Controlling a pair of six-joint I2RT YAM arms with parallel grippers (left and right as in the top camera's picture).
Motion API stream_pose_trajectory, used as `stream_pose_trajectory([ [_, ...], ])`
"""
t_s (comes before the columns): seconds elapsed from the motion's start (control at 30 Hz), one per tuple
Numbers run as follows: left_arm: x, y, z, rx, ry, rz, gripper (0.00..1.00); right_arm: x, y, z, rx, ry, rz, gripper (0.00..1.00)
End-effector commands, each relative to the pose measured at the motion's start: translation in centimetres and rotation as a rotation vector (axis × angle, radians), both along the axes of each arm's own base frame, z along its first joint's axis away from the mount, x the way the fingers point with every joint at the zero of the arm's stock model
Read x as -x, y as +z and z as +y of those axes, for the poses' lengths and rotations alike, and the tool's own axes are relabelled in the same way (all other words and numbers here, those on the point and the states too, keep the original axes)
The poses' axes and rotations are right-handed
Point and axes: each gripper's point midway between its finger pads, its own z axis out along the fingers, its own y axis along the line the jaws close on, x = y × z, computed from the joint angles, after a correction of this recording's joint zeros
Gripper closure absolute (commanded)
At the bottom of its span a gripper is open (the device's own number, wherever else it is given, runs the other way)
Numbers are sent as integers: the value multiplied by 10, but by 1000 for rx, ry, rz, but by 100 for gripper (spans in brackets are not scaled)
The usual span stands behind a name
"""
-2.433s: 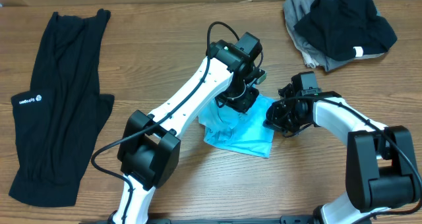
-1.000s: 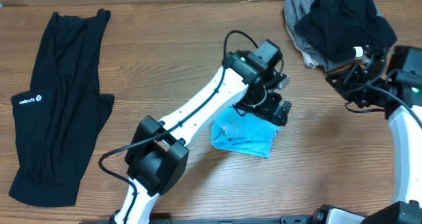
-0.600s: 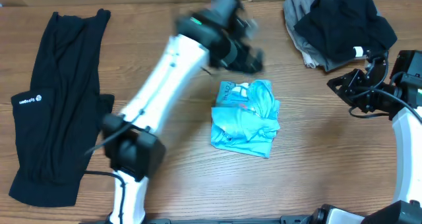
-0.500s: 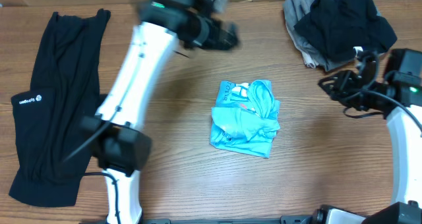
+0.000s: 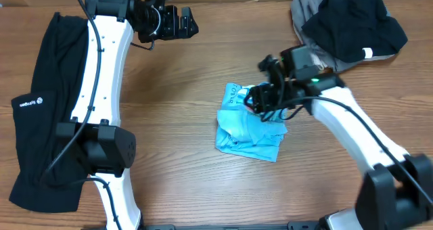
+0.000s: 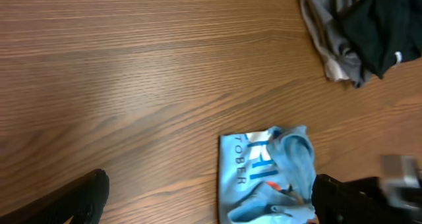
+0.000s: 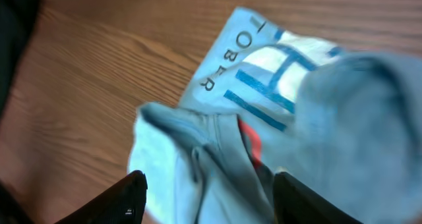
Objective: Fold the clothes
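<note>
The light blue T-shirt (image 5: 249, 127) lies crumpled in a rough square at the table's middle, its white lettering showing at the upper left. My right gripper (image 5: 260, 103) hangs over its upper right part, open. In the right wrist view the fingers (image 7: 126, 196) straddle bunched blue cloth (image 7: 217, 151). My left gripper (image 5: 181, 24) is raised at the back, just left of the middle, open and empty, and looks down on the T-shirt (image 6: 265, 176). A long black garment (image 5: 57, 108) with a small white logo lies flat at the left.
A black and grey pile (image 5: 348, 24) sits at the back right corner and also shows in the left wrist view as the pile (image 6: 359, 23). Bare wooden table (image 5: 176, 122) lies between the black garment and the T-shirt. The left arm stands tall over the left side.
The left arm let go of the T-shirt and swung up to the back, just left of the middle. The right gripper came from beside the pile to over the T-shirt, its jaws opening.
</note>
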Motion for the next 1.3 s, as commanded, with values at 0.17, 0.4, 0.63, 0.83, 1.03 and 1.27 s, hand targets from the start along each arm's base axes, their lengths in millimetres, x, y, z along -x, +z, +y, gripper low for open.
stream_pose_trajectory([
  [0.17, 0, 10, 7, -63, -19, -57, 0, -11, -33, 13, 26, -25, 44, 45],
  [0.4, 0, 11, 7, -63, -19, -58, 0, -5, -32, 18, -4, -8, 74, 83],
  [0.63, 0, 10, 7, -63, -19, -57, 0, 8, -28, 18, -17, 3, 119, 96],
  [0.83, -1, 11, 7, -63, -19, -58, 0, 11, -13, 19, -38, 13, 98, 63],
  [1.03, -1, 11, 7, -63, -19, -59, 0, 11, -10, 20, -43, 18, 90, 59],
  [1.27, -1, 11, 7, -63, -19, -63, 0, 15, -7, 26, -77, 82, 76, 59],
])
